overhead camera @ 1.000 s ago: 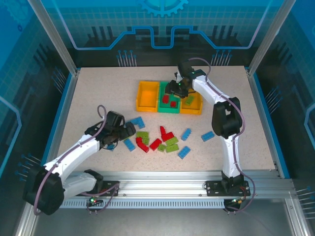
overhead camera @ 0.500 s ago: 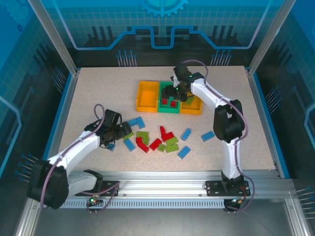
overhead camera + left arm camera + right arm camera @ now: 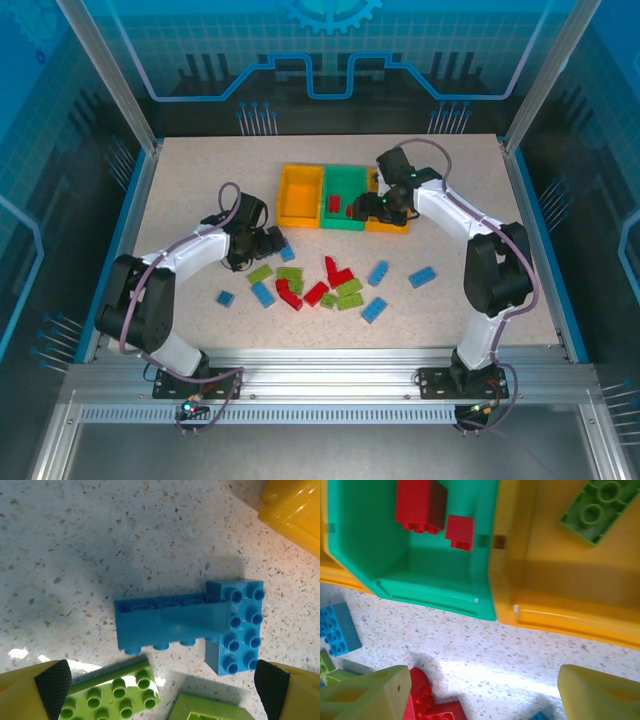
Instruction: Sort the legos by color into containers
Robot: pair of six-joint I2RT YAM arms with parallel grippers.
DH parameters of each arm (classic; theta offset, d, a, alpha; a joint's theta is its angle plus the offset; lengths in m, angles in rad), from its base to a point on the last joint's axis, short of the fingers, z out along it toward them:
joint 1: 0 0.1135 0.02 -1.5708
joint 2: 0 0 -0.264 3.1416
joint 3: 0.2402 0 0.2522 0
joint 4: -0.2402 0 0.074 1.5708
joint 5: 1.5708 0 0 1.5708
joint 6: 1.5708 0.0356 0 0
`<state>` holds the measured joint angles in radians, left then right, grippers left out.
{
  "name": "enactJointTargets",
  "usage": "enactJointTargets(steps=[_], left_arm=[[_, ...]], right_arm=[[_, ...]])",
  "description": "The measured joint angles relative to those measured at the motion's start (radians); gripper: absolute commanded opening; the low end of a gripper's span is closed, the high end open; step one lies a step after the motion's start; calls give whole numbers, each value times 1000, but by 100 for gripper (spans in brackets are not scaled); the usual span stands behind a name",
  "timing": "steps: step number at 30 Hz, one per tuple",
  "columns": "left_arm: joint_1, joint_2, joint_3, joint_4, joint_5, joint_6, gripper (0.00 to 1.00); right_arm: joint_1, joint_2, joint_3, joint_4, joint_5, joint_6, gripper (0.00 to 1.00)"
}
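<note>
We see three bins joined in a row on the far part of the table (image 3: 180, 200): a yellow bin (image 3: 299, 195), a green bin (image 3: 345, 182) in the middle, and a second yellow bin (image 3: 555, 575). Two red bricks (image 3: 420, 502) lie in the green bin. One green brick (image 3: 594, 509) lies in the second yellow bin. Many loose bricks (image 3: 320, 285), red, green and blue, lie on the table in front of the bins.

The right gripper (image 3: 372, 207) hangs over the near edge of the green bin and the second yellow bin. Its fingers (image 3: 365, 695) are spread apart and hold nothing.

The left gripper (image 3: 266, 242) is low over the table, near the yellow bin's front corner. Its fingers (image 3: 50, 680) are spread wide, with nothing in them. Under it lie two blue bricks (image 3: 170, 622) that touch: one on its side, one with its bumps up. Two green bricks (image 3: 115, 692) lie just beside them.
</note>
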<state>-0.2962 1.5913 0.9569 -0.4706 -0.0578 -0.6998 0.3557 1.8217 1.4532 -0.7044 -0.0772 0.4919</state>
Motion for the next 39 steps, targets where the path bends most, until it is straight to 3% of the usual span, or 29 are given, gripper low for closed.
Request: enactJointTargets(steps=[10, 28, 39], left_arm=[[0, 95, 36, 7, 6, 4, 94], [39, 72, -18, 34, 6, 20, 87], [59, 49, -39, 43, 6, 26, 76]], right_arm=[[-70, -66, -104, 25, 3, -4, 79], [-76, -77, -120, 36, -1, -7, 80], [-76, -77, -126, 36, -1, -7, 80]])
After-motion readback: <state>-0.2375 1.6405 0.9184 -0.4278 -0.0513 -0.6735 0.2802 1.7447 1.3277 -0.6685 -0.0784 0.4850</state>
